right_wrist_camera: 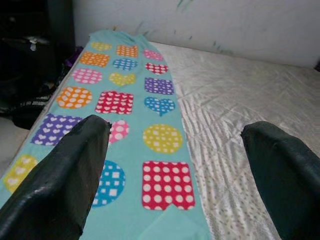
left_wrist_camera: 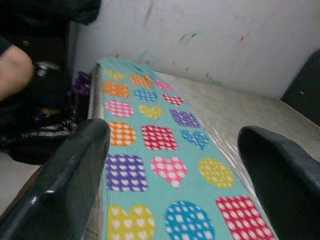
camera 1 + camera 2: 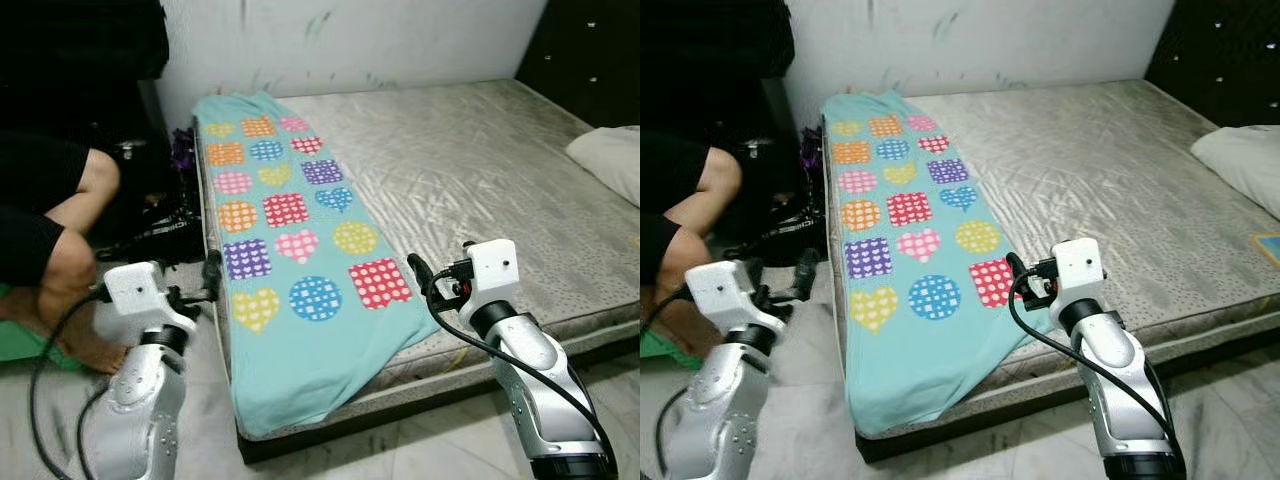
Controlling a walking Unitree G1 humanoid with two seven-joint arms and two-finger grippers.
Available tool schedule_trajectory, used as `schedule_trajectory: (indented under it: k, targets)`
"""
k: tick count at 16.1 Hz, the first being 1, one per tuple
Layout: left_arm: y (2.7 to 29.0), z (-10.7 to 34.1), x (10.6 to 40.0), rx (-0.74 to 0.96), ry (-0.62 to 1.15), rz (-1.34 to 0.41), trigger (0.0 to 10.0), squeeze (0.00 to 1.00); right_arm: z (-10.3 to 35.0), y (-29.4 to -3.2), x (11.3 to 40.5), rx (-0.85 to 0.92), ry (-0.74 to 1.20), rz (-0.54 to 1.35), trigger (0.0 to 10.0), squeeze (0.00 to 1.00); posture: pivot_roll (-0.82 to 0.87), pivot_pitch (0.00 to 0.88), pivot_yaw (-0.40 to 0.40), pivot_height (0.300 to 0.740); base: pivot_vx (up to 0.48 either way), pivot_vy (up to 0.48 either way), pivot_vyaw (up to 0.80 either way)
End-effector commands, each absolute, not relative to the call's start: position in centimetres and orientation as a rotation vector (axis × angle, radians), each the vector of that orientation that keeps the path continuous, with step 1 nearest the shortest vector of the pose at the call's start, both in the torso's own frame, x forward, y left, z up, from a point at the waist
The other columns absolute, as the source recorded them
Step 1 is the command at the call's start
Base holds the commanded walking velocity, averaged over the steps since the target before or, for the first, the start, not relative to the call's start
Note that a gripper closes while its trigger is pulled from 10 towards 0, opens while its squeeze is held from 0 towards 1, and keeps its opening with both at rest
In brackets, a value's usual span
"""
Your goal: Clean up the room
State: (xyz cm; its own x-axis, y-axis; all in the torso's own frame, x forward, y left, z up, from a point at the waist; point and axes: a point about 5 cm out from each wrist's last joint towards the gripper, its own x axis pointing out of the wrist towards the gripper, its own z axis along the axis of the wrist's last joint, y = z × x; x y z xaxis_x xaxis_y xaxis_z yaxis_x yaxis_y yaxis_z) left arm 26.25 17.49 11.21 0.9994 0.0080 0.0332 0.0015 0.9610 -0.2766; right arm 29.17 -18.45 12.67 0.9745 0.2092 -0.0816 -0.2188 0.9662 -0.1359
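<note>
Blanket (image 3: 285, 250) runs along the mattress's (image 3: 470, 170) left edge, near end hanging over; pillow (image 3: 612, 160) far right; person's knee (image 3: 70, 270) left.

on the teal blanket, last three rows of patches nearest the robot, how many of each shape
hearts: 3
circles: 3
squares: 3
total: 9 patches in those three rows of the blanket
</note>
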Motion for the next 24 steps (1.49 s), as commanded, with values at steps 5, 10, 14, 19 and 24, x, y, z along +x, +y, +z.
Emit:
schedule_trajectory:
  k: [5, 10, 14, 19, 24]
  targets:
    - [17.08, 11.31, 26.39, -0.266, -0.038, -0.004, 10.0, 0.00, 13.47, -18.85, 29.52, -0.154, 0.041, 0.198, 10.0, 0.00, -0.12, 0.012, -0.011, 0.740, 0.000, 0.000, 0.00]
    - [16.80, 11.47, 26.41, -0.271, -0.044, -0.028, 10.0, 0.00, 13.45, -18.67, 29.55, -0.144, 0.038, 0.193, 10.0, 0.00, -0.12, 0.013, -0.010, 0.740, 0.000, 0.000, 0.00]
    - [16.66, 11.40, 26.58, -0.287, -0.030, -0.020, 10.0, 0.00, 13.58, -18.57, 29.68, -0.136, 0.031, 0.181, 10.0, 0.00, -0.12, 0.025, -0.007, 0.740, 0.000, 0.000, 0.00]
    - [16.46, 11.49, 26.75, -0.269, -0.028, -0.019, 10.0, 0.00, 13.41, -18.43, 29.65, -0.138, 0.032, 0.177, 10.0, 0.00, -0.12, 0.025, -0.004, 0.740, 0.000, 0.000, 0.00]
    - [16.39, 11.47, 26.89, -0.270, -0.029, -0.024, 10.0, 0.00, 13.51, -18.44, 29.75, -0.147, 0.027, 0.177, 10.0, 0.00, -0.13, 0.024, -0.004, 0.740, 0.000, 0.000, 0.00]
